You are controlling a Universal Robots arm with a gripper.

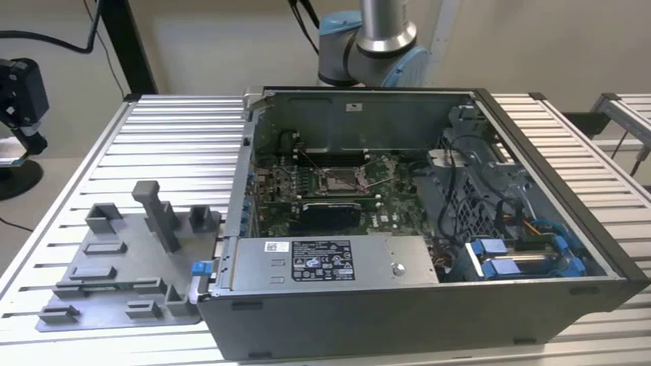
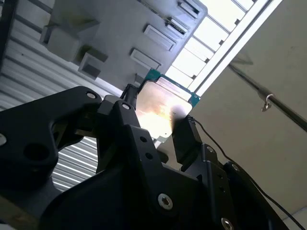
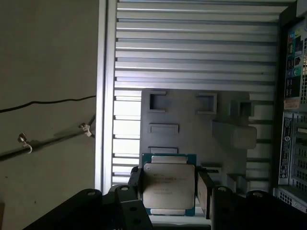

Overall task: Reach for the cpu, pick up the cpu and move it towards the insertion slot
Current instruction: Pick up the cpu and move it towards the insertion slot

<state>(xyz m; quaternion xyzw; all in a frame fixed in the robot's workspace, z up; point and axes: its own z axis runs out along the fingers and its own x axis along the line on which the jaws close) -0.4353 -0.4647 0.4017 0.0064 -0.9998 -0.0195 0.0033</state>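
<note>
Arm (image 1: pixel 379 42): a plain silvery metal tube meets a rounded grey joint housing fitted with light-blue end caps (image 1: pixel 341 24). Gripper (image 2: pixel 158 112), seen in both wrist views: matte black throughout, built from flat, angular linkage plates with rounded corners. Silver screw heads (image 2: pixel 165 201) and round pivot pins sit flush in the plates. Fingers (image 2: pixel 184 136): narrow black blocks. No markings legible.
</note>
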